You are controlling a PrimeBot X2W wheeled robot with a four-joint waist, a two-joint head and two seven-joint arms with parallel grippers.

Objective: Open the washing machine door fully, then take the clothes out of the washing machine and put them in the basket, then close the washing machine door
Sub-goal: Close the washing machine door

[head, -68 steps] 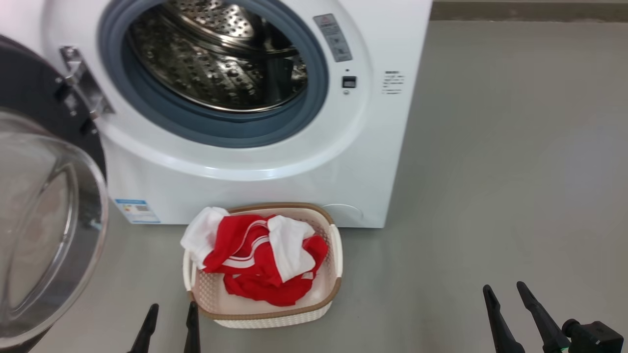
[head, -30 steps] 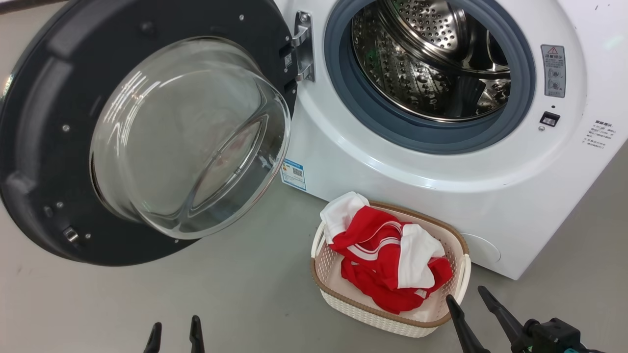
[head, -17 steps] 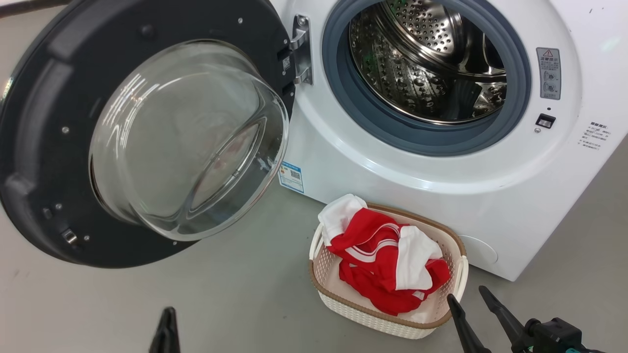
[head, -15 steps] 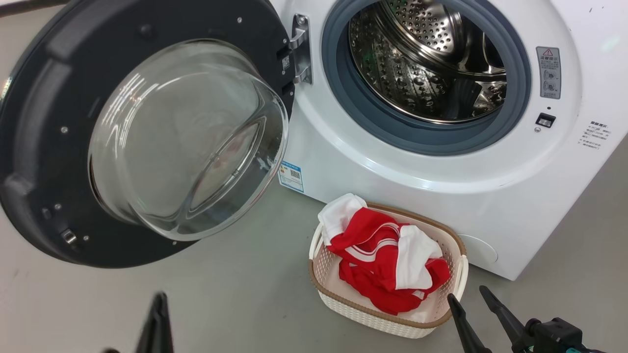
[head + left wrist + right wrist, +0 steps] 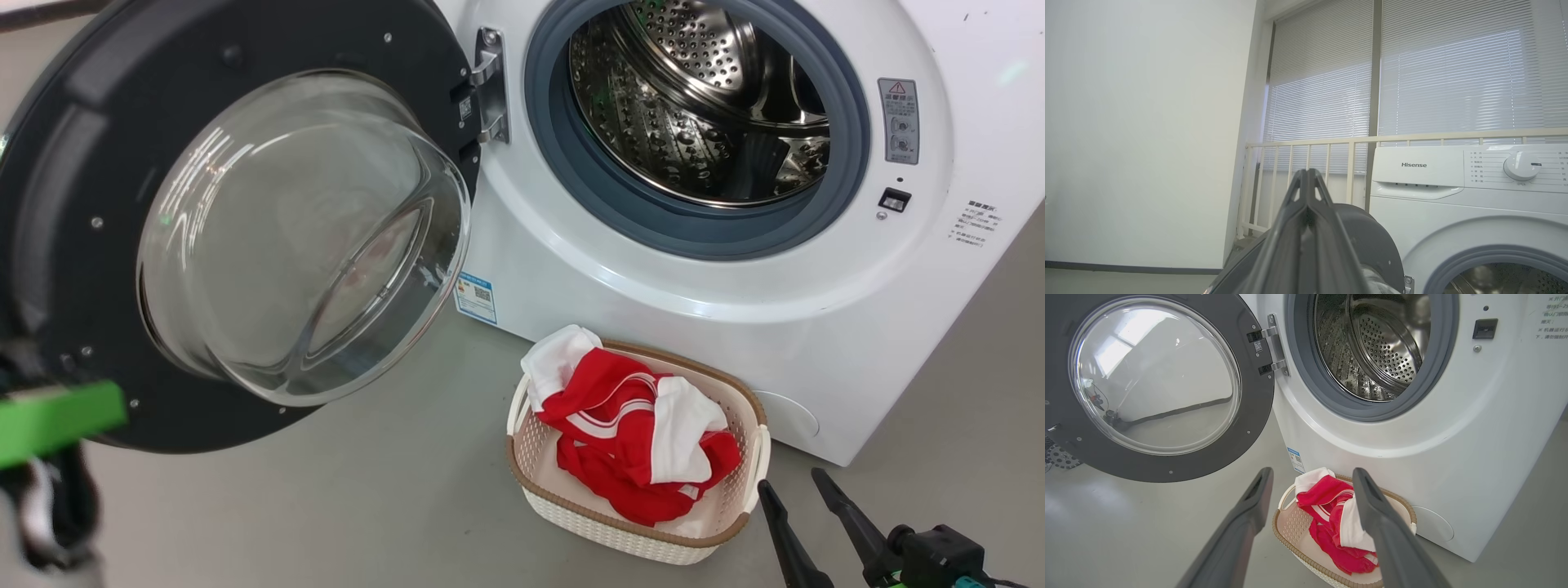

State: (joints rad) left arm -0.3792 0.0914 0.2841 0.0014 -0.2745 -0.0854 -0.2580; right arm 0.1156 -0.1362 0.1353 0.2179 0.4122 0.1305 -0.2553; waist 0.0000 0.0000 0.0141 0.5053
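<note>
The right gripper (image 5: 790, 478) hangs nearest, low at the lower right. Its two dark fingers are spread apart with nothing between them, just beside the near right corner of the basket (image 5: 608, 541). The left gripper (image 5: 1307, 173) is clenched, fingers pressed flat together on nothing, and it points up past the edge of the washing machine door (image 5: 286, 237). In the head view a blurred green part of the left arm (image 5: 57, 416) sits in front of the door's lower outer rim; whether it touches the door I cannot tell.

The basket stands on the grey floor (image 5: 367, 506), just in front of the washing machine (image 5: 653, 318) and below its opening. The clothes (image 5: 620, 433) lie heaped inside it, red with white stripes, and one white corner hangs over the far left rim.

Beyond, the door stands wide open on its hinge at the left of the opening, glass bowl facing the robot. Inside the grey gasket (image 5: 694, 233) the steel drum (image 5: 694, 106) shows bare perforated metal, with no fabric in the part that can be seen.

Opening and unloading look done, and only closing the door seems left. The left arm looks placed by the door's free edge for that push. Farthest back are the machine's dial (image 5: 1521, 166), a railing (image 5: 1331, 142) and window blinds (image 5: 1453, 81).
</note>
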